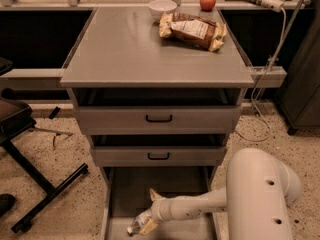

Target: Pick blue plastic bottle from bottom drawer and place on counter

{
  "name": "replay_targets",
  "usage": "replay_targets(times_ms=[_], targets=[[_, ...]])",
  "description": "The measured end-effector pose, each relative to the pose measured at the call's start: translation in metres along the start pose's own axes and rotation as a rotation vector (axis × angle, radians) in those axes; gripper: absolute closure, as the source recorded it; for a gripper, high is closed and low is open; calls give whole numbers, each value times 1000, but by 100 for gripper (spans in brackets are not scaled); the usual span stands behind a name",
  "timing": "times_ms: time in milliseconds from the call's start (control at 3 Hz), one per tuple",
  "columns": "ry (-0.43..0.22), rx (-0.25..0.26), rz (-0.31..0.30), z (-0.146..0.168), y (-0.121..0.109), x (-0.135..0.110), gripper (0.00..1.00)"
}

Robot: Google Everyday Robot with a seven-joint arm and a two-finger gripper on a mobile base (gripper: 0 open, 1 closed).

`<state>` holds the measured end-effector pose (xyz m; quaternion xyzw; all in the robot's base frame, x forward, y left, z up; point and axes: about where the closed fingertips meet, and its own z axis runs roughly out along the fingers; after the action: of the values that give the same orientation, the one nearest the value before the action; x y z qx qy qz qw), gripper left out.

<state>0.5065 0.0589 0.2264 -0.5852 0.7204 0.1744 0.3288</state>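
Note:
The blue plastic bottle (139,226) lies on its side on the floor of the open bottom drawer (170,184), near the drawer's front left, cap pointing left. My gripper (150,212) is down inside the drawer at the end of the white arm (195,208), right at the bottle's right end and touching or nearly touching it. The grey counter (135,49) is the cabinet's broad top, above the two drawer fronts.
A crinkled snack bag (192,30), a white bowl (162,7) and a red apple (207,1) sit at the counter's back right. A black chair base (45,186) stands on the floor to the left. A white cable (267,64) hangs at the right.

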Motion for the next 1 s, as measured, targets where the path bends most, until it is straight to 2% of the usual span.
replay_targets(times_ms=[667,1000], targets=[[0,17,39,28,-6,17,0],[8,24,77,55,-4,38,0]])
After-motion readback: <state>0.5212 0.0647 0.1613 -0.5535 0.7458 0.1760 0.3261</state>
